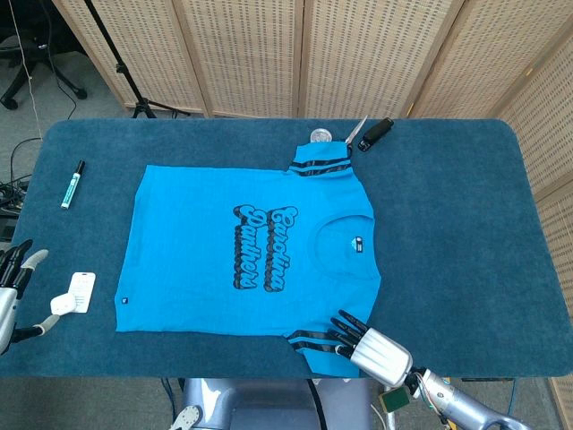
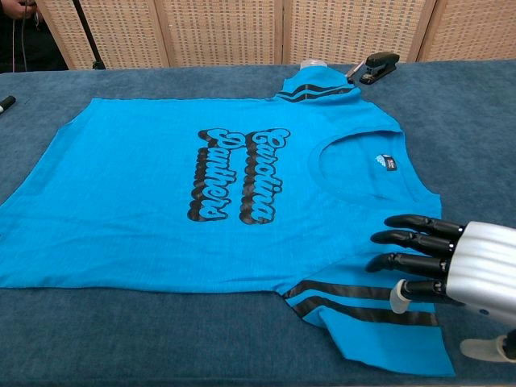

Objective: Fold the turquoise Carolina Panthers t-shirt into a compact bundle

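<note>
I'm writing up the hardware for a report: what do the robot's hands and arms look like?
The right hand has black fingers, pale tips on one finger and the thumb, and a ribbed silver back on a silver wrist. The left hand, at the frame edge, shows black and white fingers with a silver-grey body.

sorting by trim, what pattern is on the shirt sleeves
Two black stripes on each turquoise sleeve, clearest in the chest view.

One t-shirt (image 1: 246,246), one marker (image 1: 72,183), one stapler (image 1: 374,133), two hands (image 1: 374,351) (image 1: 12,288).
</note>
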`<act>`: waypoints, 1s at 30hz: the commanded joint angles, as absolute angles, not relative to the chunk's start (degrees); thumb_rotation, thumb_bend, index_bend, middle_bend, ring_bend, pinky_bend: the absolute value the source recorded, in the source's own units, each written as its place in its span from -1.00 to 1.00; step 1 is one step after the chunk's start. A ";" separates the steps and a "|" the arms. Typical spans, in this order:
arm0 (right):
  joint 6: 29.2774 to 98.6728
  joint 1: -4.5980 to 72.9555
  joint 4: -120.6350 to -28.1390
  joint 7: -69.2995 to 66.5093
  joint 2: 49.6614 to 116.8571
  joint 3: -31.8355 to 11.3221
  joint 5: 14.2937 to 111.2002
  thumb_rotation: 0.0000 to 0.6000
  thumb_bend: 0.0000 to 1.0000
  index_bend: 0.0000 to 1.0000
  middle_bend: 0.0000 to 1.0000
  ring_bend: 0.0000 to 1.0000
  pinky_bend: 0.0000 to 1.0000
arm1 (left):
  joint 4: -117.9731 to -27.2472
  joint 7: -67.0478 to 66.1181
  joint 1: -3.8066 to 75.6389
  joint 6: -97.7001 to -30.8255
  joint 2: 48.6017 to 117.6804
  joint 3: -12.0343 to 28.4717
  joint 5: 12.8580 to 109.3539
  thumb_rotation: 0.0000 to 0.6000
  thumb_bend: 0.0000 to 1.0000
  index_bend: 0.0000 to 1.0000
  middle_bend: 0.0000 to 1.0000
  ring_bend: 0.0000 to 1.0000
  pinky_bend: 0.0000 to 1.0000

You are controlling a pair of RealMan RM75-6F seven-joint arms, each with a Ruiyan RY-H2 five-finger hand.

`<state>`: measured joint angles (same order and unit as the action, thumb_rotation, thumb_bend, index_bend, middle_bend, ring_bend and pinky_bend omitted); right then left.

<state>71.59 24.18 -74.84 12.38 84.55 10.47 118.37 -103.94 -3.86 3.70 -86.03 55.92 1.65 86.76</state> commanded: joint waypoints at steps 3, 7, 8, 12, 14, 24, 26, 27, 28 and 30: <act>70.64 25.09 -75.55 13.75 85.20 9.98 117.87 1.00 -1.00 -0.27 -0.64 -1.00 -1.00 | -103.89 -3.66 3.74 -85.92 55.84 1.72 86.55 1.00 -1.00 -1.00 -1.00 -1.00 -1.00; 69.73 25.59 -75.91 14.72 85.47 9.72 117.02 1.00 -1.00 -0.27 -0.64 -1.00 -1.00 | -103.86 -3.50 3.74 -85.93 55.77 1.75 86.51 1.00 -1.00 -1.00 -1.00 -1.00 -1.00; 69.45 25.72 -75.98 14.86 85.56 9.68 116.72 1.00 -1.00 -0.27 -0.64 -1.00 -1.00 | -103.86 -3.50 3.76 -85.92 55.77 1.77 86.49 1.00 -1.00 -1.00 -1.00 -1.00 -1.00; 68.81 26.10 -76.01 15.10 86.22 9.34 115.68 1.00 -1.00 -0.27 -0.64 -1.00 -1.00 | -103.84 -3.53 3.80 -85.76 55.77 1.74 86.40 1.00 -1.00 -1.00 -1.00 -1.00 -1.00; 68.53 26.30 -75.94 15.05 86.65 9.22 115.17 1.00 -1.00 -0.27 -0.64 -1.00 -1.00 | -103.88 -3.57 3.80 -85.74 55.78 1.74 86.36 1.00 -1.00 -1.00 -1.00 -1.00 -1.00; 68.66 27.21 -75.32 14.45 88.18 8.82 114.01 1.00 -0.99 -0.24 -0.63 -1.00 -1.00 | -103.90 -3.55 3.86 -85.57 55.74 1.77 86.11 1.00 -1.00 -1.00 -1.00 -1.00 -1.00; 69.04 27.36 -75.20 14.05 88.37 8.71 113.82 1.00 -0.93 -0.24 -0.62 -1.00 -1.00 | -103.90 -3.46 3.87 -85.56 55.72 1.83 86.00 1.00 -1.00 -1.00 -1.00 -1.00 -1.00; 69.21 27.43 -75.17 13.81 88.44 8.65 113.71 1.00 -0.89 -0.24 -0.62 -1.00 -1.00 | -103.89 -3.43 3.89 -85.54 55.70 1.84 85.98 1.00 -1.00 -1.00 -1.00 -1.00 -1.00; 69.41 27.48 -75.08 13.71 88.50 8.58 113.64 1.00 -0.84 -0.24 -0.62 -1.00 -1.00 | -103.89 -3.45 3.89 -85.52 55.69 1.84 85.96 1.00 -1.00 -1.00 -1.00 -1.00 -1.00; 69.63 27.60 -74.85 13.59 88.64 8.55 113.50 1.00 -0.76 -0.24 -0.62 -1.00 -1.00 | -103.90 -3.41 3.91 -85.45 55.67 1.81 85.96 1.00 -1.00 -1.00 -1.00 -1.00 -1.00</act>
<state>69.61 27.59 -74.87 13.61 88.61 8.57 113.51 -103.90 -3.41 3.91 -85.45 55.67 1.81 85.96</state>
